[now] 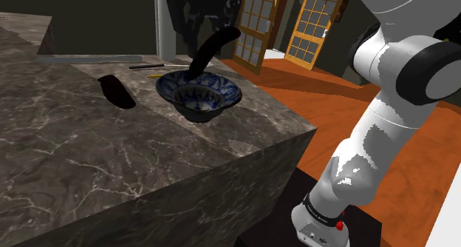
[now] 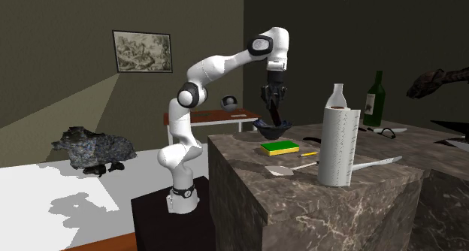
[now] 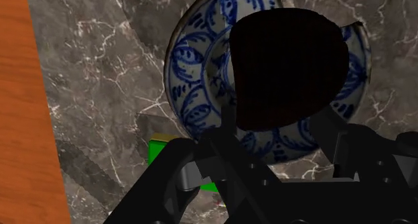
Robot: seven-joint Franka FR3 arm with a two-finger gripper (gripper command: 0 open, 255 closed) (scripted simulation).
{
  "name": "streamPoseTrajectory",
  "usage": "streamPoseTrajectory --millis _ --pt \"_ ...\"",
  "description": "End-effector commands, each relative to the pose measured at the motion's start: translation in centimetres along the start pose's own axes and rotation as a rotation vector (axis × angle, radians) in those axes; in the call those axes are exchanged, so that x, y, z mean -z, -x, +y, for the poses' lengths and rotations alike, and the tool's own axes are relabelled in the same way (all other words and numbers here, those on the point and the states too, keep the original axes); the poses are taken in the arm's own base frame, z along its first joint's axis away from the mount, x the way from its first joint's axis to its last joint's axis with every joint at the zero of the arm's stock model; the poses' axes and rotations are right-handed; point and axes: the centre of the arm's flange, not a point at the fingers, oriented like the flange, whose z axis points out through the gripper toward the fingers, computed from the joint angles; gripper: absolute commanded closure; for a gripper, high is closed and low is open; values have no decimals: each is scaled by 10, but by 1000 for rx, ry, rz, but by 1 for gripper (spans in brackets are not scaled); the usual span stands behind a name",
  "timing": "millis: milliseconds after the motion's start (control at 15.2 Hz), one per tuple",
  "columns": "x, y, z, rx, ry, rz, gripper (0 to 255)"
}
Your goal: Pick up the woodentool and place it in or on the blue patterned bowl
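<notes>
Gripping black tool [image 3: 288, 68], gripper [image 3: 271, 132] clasps it between both fingers above blue patterned bowl [image 1: 222, 99]; tool's lower end dips inside bowl, near veined counter [image 1: 111, 157] edge. Farther along: green sponge [image 2: 279, 146], then white paper roll [image 2: 336, 148], green bottle [image 2: 375, 99].

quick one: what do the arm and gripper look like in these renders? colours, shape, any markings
The arm is glossy white, built of rounded tube-like links with dark, near-black joints. Near its foot sits a black ring with white lettering too small to read, and a small red dot just below it. The gripper is all black, blocky and angular.
</notes>
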Motion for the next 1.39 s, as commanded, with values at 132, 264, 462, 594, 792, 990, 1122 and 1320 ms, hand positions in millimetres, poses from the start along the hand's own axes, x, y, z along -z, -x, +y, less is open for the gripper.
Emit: streamPoseTrajectory --millis 132,264,462,594,792,990,1122,1320 --pt "-21 0 -2 0 -1 0 255" --pt "-32 0 -3 0 -1 0 255" --pt "-48 1 -4 0 -1 0 255" --pt "-58 1 -5 0 -1 0 255" --pt "-58 1 -5 0 -1 0 255" --pt "-58 1 -5 0 -1 0 255" --pt "-58 1 -5 0 -1 0 255" --pt "-58 0 -5 0 -1 0 0"
